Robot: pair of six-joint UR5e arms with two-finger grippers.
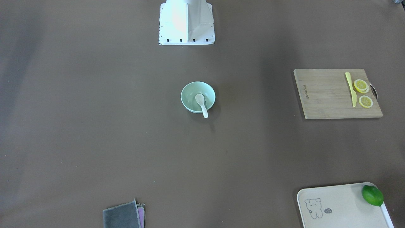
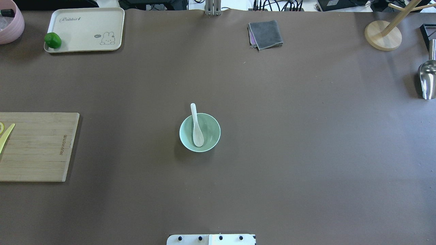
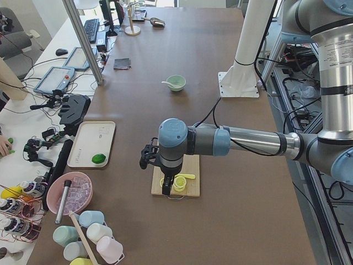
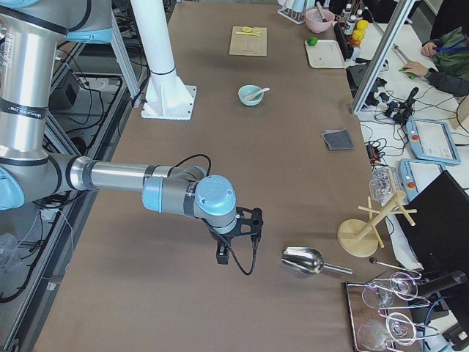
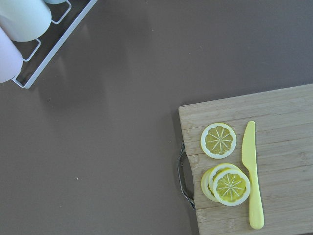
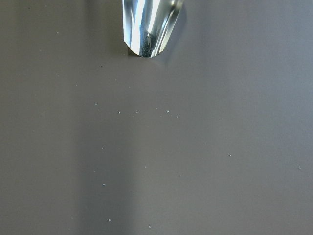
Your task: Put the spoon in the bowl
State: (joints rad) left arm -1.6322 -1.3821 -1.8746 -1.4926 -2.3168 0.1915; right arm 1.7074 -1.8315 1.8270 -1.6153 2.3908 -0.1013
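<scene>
The spoon [image 2: 197, 129] lies in the bowl [image 2: 212, 136], handle over its rim, well apart from the left gripper [image 3: 165, 189] and right gripper [image 4: 220, 257]. Whether either is spread cannot be told.

One spoon [image 1: 201, 104], one bowl [image 1: 189, 91], four lemon slices [image 5: 218, 140]

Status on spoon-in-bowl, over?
Left gripper, right gripper: far from bowl, open or shut unreadable. Spoon scoop inside, handle over rim. Nothing touching it.
</scene>
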